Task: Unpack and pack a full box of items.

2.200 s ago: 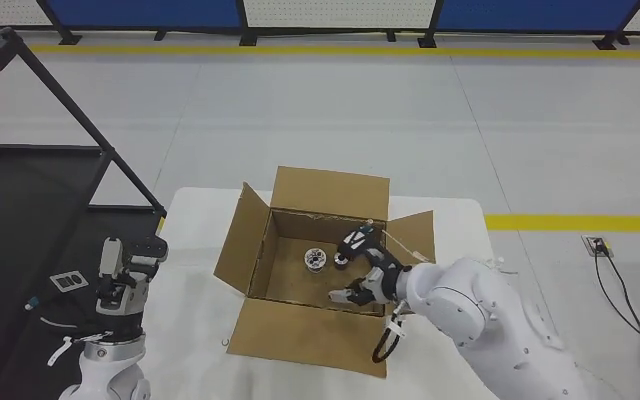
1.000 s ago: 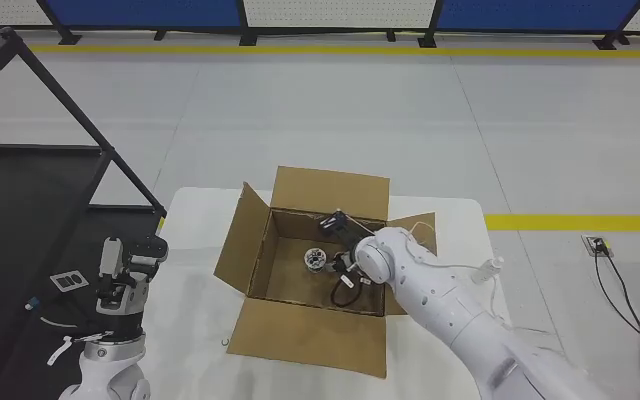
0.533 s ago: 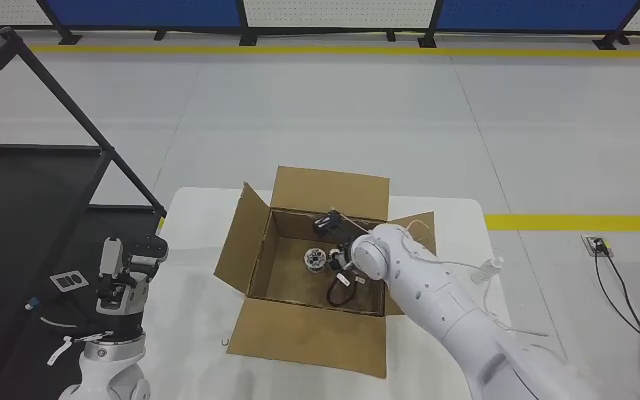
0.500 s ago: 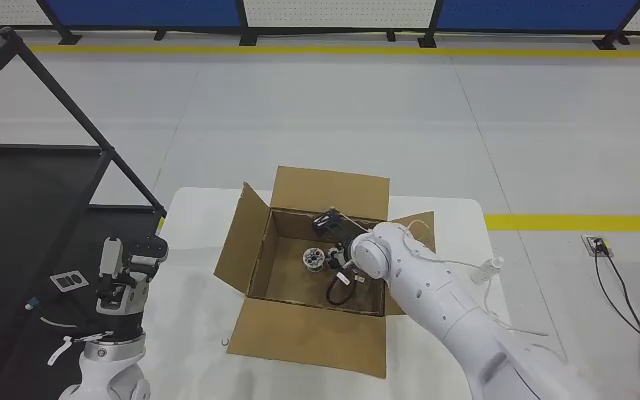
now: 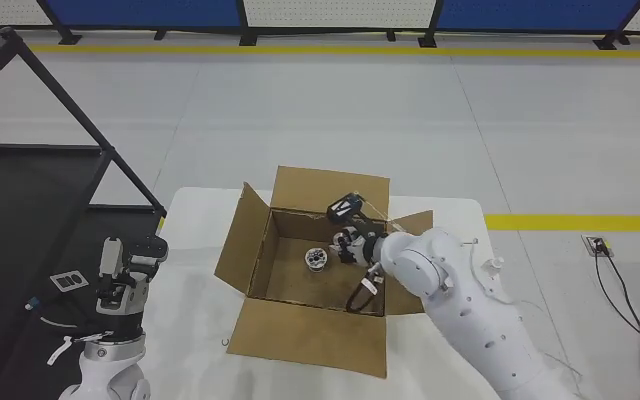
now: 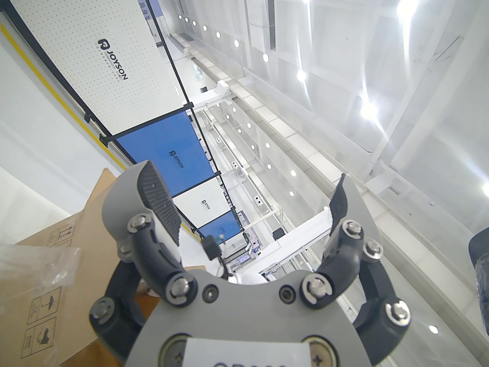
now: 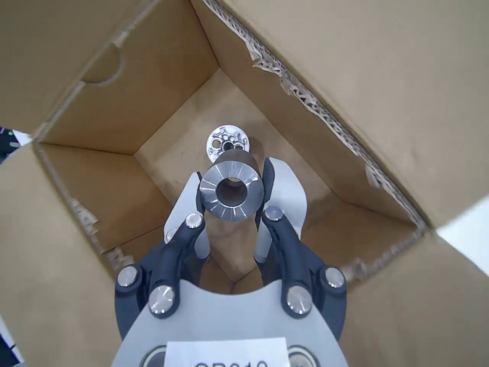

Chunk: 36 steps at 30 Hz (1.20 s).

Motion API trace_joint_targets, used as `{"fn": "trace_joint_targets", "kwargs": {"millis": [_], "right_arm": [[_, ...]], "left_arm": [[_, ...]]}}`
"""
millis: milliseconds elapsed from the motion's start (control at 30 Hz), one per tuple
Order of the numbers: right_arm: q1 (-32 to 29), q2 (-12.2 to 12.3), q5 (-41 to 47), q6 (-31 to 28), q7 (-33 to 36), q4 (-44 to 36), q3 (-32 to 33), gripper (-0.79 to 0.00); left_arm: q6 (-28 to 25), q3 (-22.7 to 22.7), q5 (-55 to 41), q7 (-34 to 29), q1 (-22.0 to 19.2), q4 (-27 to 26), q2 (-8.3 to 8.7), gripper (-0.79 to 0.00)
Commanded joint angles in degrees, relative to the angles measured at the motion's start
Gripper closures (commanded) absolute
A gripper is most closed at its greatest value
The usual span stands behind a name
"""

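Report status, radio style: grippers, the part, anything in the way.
Right gripper shut on metal sleeve, above box floor. Left gripper open, empty, pointing upward. Toothed spool-like part on box floor beyond sleeve.

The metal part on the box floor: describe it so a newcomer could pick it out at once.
Start at the open cardboard box on the white table. On its bare floor stands a thick silvery part with gear-like cutouts around a central hole. Unlike the hollow steel cylinder gripped in the right claw nearby, it is spool-like, stands with its holed face up and is not held.
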Motion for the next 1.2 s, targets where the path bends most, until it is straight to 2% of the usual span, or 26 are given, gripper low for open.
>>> {"fn": "trace_joint_targets", "kwargs": {"millis": [0, 100, 200, 300, 400, 533, 700, 900, 1167], "right_arm": [[-7.61, 1.53, -1.41, 0.4, 0.12, -13.83, 6.79, 0.0], [-14.98, 2.92, -1.41, -0.05, -0.66, -25.06, 14.65, 0.0], [-20.86, 3.81, -2.13, 0.58, -1.66, -32.92, 21.8, 0.0], [-25.62, 4.41, -2.83, 2.04, -2.07, -36.92, 28.54, 0.0], [-29.11, 4.87, -2.5, 3.26, -1.21, -37.45, 34.63, 0.0], [-32.26, 5.32, -1.02, 4.16, 0.22, -34.7, 40.81, 0.0], [-33.82, 5.85, 0.09, 3.92, 2.2, -27.46, 44.71, 0.0], [-33.28, 6.45, -1.58, 4.44, 5.73, -18.92, 45.11, 0.0], [-31.23, 7.33, 0.93, 1.38, 12.02, -9.38, 44.68, 0.0]], "left_arm": [[0.0, 0.0, 0.0, 0.0, 0.0, 0.0, 0.0, -0.785], [0.0, 0.0, 0.0, 0.0, 0.0, 0.0, 0.0, -0.785], [0.0, 0.0, 0.0, 0.0, 0.0, 0.0, 0.0, -0.785], [0.0, 0.0, 0.0, 0.0, 0.0, 0.0, 0.0, -0.785], [0.0, 0.0, 0.0, 0.0, 0.0, 0.0, 0.0, -0.785], [0.0, 0.0, 0.0, 0.0, 0.0, 0.0, 0.0, -0.785], [0.0, 0.0, 0.0, 0.0, 0.0, 0.0, 0.0, -0.785], [0.0, 0.0, 0.0, 0.0, 0.0, 0.0, 0.0, -0.785], [0.0, 0.0, 0.0, 0.0, 0.0, 0.0, 0.0, -0.785]]}}
